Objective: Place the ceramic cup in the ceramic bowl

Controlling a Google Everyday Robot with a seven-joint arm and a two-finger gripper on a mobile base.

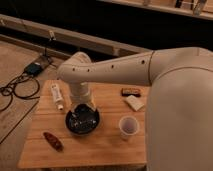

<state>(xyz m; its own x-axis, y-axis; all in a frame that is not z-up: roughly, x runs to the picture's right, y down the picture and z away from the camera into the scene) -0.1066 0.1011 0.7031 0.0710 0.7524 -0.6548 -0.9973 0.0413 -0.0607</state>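
Note:
The ceramic cup (128, 127) is a small white tumbler with a pale purplish inside. It stands upright on the wooden table (105, 145), to the right of the bowl and apart from it. The ceramic bowl (82, 121) is round, shallow and glossy black, near the table's middle left. My gripper (82, 107) hangs from the white arm directly over the bowl's far rim. It is not at the cup.
A white printed tube (58, 96) lies at the table's left. A dark reddish oblong object (52, 141) lies at the front left. A dark flat bar (131, 91) and a white packet (134, 103) lie at the back right. Cables and a blue device (34, 68) are on the floor left.

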